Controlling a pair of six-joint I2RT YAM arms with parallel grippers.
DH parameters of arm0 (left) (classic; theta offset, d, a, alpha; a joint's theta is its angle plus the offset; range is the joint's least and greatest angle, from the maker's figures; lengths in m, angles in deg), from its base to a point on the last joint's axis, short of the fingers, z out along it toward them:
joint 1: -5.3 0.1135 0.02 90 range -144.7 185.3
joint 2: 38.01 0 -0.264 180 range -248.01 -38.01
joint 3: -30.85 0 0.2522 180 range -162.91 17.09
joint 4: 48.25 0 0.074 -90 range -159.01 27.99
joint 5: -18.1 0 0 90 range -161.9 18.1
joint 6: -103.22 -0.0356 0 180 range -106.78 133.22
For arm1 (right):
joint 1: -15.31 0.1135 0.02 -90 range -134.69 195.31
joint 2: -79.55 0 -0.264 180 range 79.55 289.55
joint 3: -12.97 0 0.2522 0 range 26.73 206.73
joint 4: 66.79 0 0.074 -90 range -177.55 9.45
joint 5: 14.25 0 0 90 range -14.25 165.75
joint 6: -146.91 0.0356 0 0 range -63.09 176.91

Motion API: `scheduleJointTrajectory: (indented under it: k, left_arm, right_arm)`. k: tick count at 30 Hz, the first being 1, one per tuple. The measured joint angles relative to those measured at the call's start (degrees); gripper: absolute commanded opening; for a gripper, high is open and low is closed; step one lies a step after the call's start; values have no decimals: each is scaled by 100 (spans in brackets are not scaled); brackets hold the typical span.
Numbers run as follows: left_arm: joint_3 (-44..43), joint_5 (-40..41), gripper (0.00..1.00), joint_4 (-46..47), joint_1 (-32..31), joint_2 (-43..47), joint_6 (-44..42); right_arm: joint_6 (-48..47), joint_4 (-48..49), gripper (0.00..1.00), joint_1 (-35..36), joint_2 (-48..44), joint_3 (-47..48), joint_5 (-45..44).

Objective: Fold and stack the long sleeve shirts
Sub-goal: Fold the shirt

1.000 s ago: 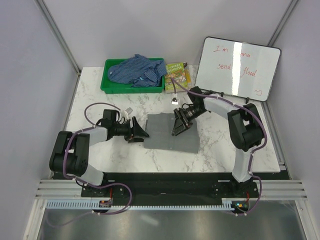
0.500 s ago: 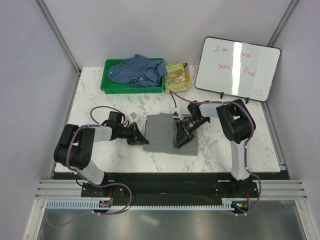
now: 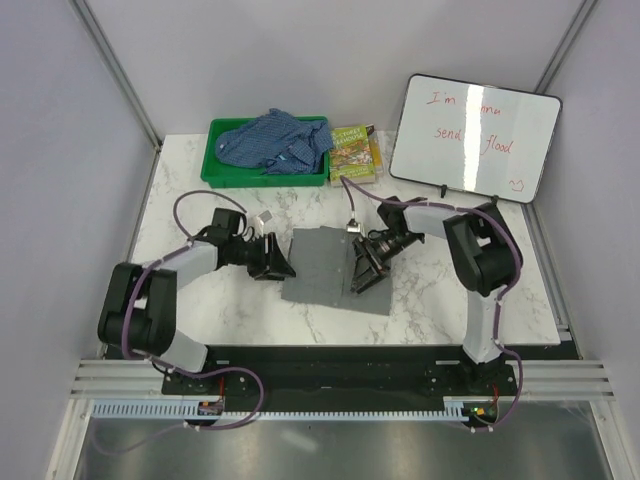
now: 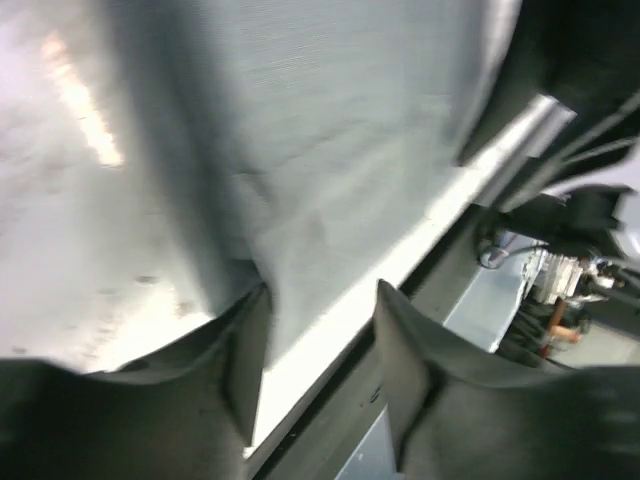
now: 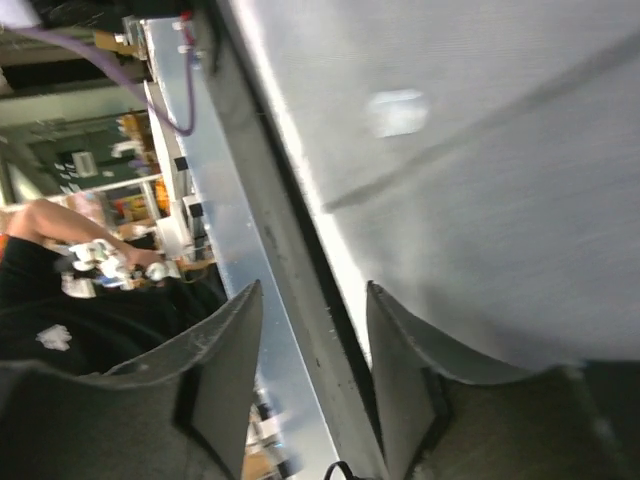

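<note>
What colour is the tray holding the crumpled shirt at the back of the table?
The tray is green, clearest in the top external view.

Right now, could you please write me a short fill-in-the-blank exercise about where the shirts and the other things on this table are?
The blue checked shirt lies in the ___ bin.
The folded shirt on the marble table is ___.
The book lies between the bin and the ___.
Missing words: green; grey; whiteboard.
</note>
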Motion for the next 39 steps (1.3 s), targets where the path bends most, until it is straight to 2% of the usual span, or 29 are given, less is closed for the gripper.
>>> scheduleJointTrajectory:
  k: [1, 4, 5, 8, 12, 19, 20, 26, 28, 30, 31, 32, 36, 39]
  left_arm:
    - [0, -131, 67, -57, 9, 350, -68]
    - [-4, -603, 68, 15, -81, 1368, -109]
    - [-4, -719, 68, 61, -173, 1547, -96]
    - [127, -1075, 69, 654, -706, 1622, 151]
    - [345, -1233, 70, 1178, -1196, 857, 544]
    - [435, -949, 68, 1558, -1008, -654, 857]
    - [433, -962, 68, 1558, -927, -863, 933]
    - [400, -1097, 70, 1545, -695, -990, 1023]
    - [553, -1080, 71, 1502, -573, -758, 964]
    - [750, -1019, 75, 1281, -472, -284, 789]
    - [800, -1014, 88, 1161, -437, -35, 710]
    - [837, -1012, 98, 1014, -417, 310, 634]
    - [625, -1058, 99, 931, -680, 1523, 479]
    - [166, -1043, 99, 1344, -1191, 1453, 509]
  right_arm:
    - [-87, -57, 57, -4, -251, -44, 46]
    - [-120, -24, 60, -11, -1178, -269, 258]
    - [-11, 216, 62, -11, -1628, -452, 396]
    - [487, 782, 64, 44, -2004, -780, 601]
    - [973, 1368, 67, 210, -1611, -1056, 643]
    - [1261, 1705, 71, 76, -317, -1325, 562]
    - [1246, 1692, 72, -44, -103, -1320, 857]
    - [935, 1493, 72, -267, 50, -1215, 1150]
    - [660, 1152, 76, -343, 44, -1130, 1032]
    - [339, 704, 86, -466, -46, -1069, 815]
    - [151, 439, 98, -531, -160, -1056, 684]
    - [7, 216, 98, -577, -321, -1045, 584]
    - [-70, -39, 98, -691, -1303, -809, 372]
    - [667, 911, 98, -682, -1902, -673, 341]
